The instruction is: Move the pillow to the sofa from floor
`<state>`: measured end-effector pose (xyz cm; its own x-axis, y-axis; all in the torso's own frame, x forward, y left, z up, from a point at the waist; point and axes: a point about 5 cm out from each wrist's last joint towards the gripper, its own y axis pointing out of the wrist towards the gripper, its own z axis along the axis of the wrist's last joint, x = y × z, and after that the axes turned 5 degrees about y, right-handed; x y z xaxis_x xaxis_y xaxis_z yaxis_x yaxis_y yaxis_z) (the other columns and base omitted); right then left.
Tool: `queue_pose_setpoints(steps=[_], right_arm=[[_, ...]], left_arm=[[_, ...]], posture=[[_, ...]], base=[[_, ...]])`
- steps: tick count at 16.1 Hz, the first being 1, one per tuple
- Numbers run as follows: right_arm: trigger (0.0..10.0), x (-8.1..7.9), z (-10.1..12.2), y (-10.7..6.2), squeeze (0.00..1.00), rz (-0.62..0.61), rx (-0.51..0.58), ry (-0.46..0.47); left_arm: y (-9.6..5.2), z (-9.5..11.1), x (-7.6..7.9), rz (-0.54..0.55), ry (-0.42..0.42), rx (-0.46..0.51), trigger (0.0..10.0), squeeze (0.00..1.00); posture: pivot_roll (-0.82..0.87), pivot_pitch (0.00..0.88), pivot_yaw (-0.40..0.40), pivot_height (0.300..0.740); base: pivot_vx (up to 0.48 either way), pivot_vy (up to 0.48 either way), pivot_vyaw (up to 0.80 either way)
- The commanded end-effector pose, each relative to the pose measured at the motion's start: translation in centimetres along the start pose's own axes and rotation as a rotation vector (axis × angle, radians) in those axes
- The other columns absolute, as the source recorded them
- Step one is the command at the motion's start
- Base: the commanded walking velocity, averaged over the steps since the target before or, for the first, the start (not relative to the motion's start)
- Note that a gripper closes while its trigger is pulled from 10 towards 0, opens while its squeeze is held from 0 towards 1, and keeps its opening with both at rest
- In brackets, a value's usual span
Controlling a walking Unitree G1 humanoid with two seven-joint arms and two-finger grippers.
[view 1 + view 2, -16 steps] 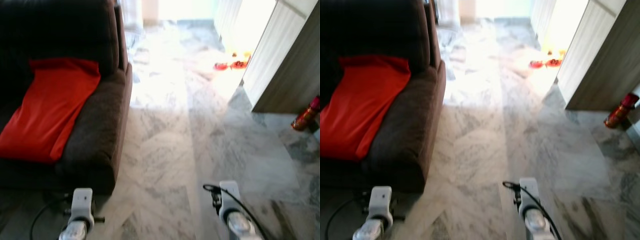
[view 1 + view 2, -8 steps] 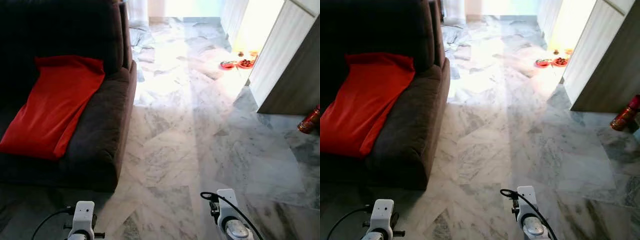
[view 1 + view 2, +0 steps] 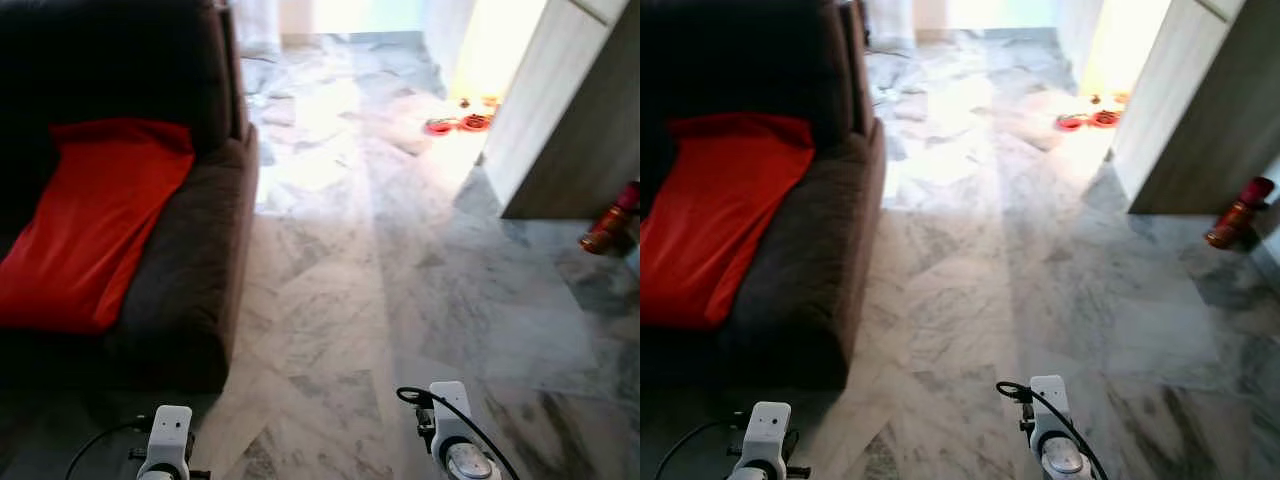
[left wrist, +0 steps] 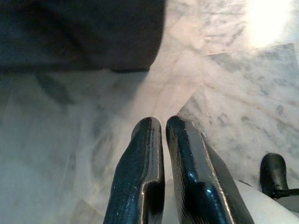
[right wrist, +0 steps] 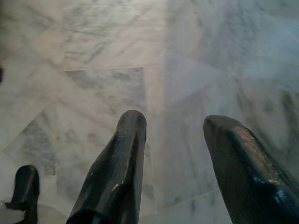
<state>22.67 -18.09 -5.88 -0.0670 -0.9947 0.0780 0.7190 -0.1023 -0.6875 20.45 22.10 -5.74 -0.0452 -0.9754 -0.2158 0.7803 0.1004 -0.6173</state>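
Left eye view looks down on a dark brown sofa (image 3: 190, 260) at the robot's left, with a red pillow (image 3: 90, 225) lying flat on its seat, its top edge against the backrest. Grey-veined marble floor (image 3: 330, 290) runs from the sofa's side toward a bright doorway, where two small red bowls (image 3: 455, 124) sit on the floor. A wood-panelled cabinet (image 3: 570, 110) stands at the right, and a red fire extinguisher (image 3: 610, 222) leans beside its base. Both silver wrists hang low over the floor at the bottom edge.

Right eye view gives the same scene: pillow on the sofa seat, well apart from both arms.

Left wrist view shows the left gripper (image 4: 162, 122) above the marble, its two black fingers (image 4: 140, 168) nearly together with just a slim gap, holding nothing. The sofa's dark base lies ahead of it.

Right wrist view shows the right gripper (image 5: 172, 122) over bare marble, its fingers (image 5: 119, 168) spread wide apart and empty.
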Motion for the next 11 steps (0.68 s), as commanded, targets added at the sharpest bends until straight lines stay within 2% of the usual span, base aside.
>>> queue_pose_setpoints(steps=[1, 3, 11], right_arm=[[10.0, 0.2, -1.0, -0.2, 0.0, -0.011, -0.038, 0.006], [10.0, 0.4, -1.3, -0.3, 0.0, -0.019, -0.05, -0.004], [10.0, 1.1, -2.4, -0.6, 0.0, -0.04, -0.086, -0.006]], left_arm=[[-0.2, -0.7, 0.1, -0.011, 0.03, -0.034, 10.0, 0.0], [-0.3, -0.9, 0.3, -0.015, 0.071, -0.033, 10.0, 0.0], [-0.5, -1.4, 0.2, 0.008, 0.046, -0.047, 10.0, 0.0]], posture=[[0.13, 0.124, -0.011, 0.74], [0.13, 0.122, -0.01, 0.74], [0.13, 0.111, -0.006, 0.74]], base=[[0.0, 0.0, -0.79], [0.0, 0.0, -0.79], [0.0, 0.0, -0.79]])
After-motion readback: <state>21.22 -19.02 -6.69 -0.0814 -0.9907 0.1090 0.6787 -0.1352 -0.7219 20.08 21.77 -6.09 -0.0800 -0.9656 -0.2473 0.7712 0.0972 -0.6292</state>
